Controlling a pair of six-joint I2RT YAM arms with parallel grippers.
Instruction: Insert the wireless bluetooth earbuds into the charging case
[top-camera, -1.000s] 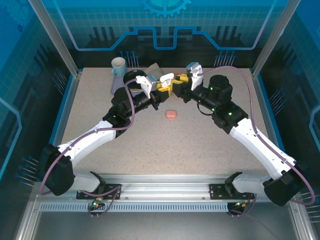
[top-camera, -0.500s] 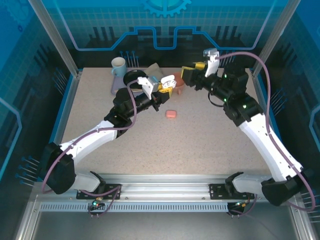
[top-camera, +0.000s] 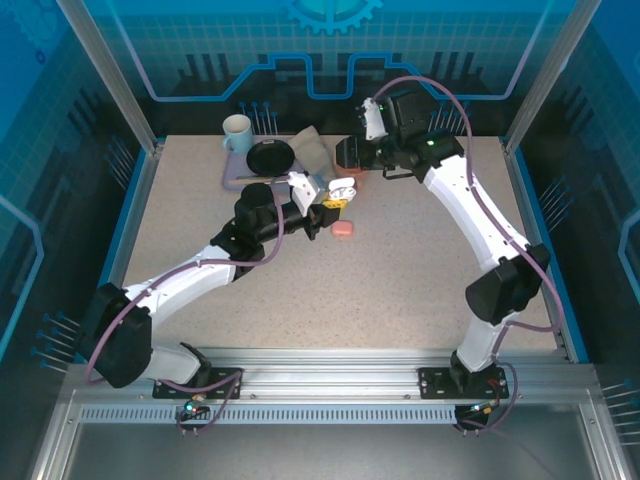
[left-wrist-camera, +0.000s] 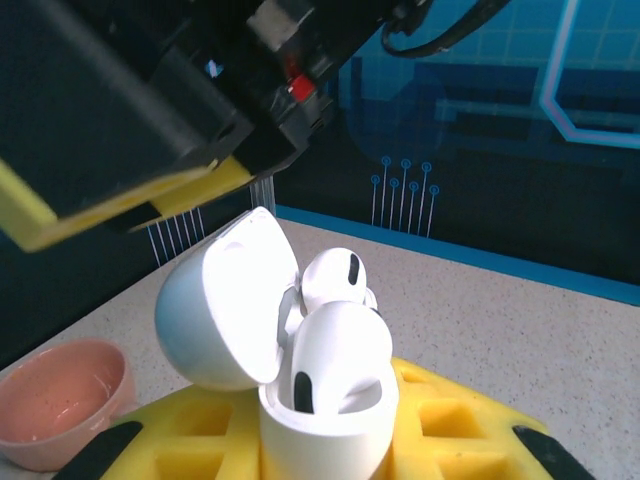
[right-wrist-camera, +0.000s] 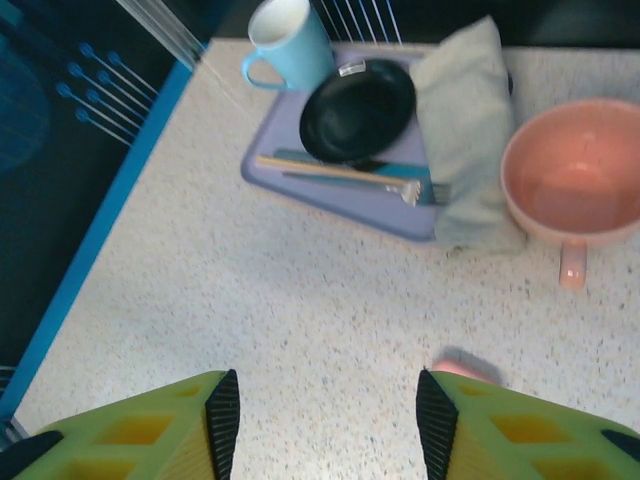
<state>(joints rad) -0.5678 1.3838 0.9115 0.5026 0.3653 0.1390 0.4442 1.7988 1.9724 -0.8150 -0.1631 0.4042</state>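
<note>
Two white earbuds (left-wrist-camera: 335, 345) sit stem-down in the open white charging case (left-wrist-camera: 330, 415), its lid (left-wrist-camera: 225, 315) tipped back to the left, as seen by the left wrist camera. The left claw (left-wrist-camera: 325, 448) is clamped narrowly on the base of that case, one yellow finger on each side, and holds it above the speckled tabletop (top-camera: 400, 280) near the far middle. A small salmon-pink case (top-camera: 343, 229) lies closed on the tabletop just in front of the held case. The right arm reaches up and over toward the far edge, and its right claw (right-wrist-camera: 325, 425) hangs with its fingers spread apart and nothing between them, looking down on bare tabletop. Beyond it a pink bowl (right-wrist-camera: 575, 175) with a short handle stands just beside a lavender tray (right-wrist-camera: 330, 190) that carries a light-blue mug (right-wrist-camera: 285, 40), a small black pan (right-wrist-camera: 360, 105), utensils and a folded grey cloth (right-wrist-camera: 470, 110)
</note>
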